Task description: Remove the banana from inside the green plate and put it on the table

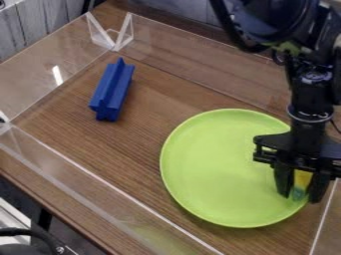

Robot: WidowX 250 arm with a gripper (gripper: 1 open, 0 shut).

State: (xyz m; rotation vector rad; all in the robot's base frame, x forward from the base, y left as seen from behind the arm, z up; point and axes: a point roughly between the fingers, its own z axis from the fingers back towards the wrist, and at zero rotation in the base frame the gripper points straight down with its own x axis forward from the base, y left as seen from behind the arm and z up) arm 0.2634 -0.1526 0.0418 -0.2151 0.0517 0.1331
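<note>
Gripper (302, 186) points down at lower right of the frame, clamped on the banana (305, 183); only a yellow sliver shows between its fingers. Banana sits over the right edge of the green plate (220, 164); blue block (112, 88) at upper left on the table (160, 90).

— What sort of place is this?
— A robot test bench in a lab: a wood-grain table (147, 120) fenced by low clear acrylic walls (40, 65), with a black robot arm (300, 50) standing over staged props, a toy-like blue block (112, 88) and a green plate (220, 164).
</note>
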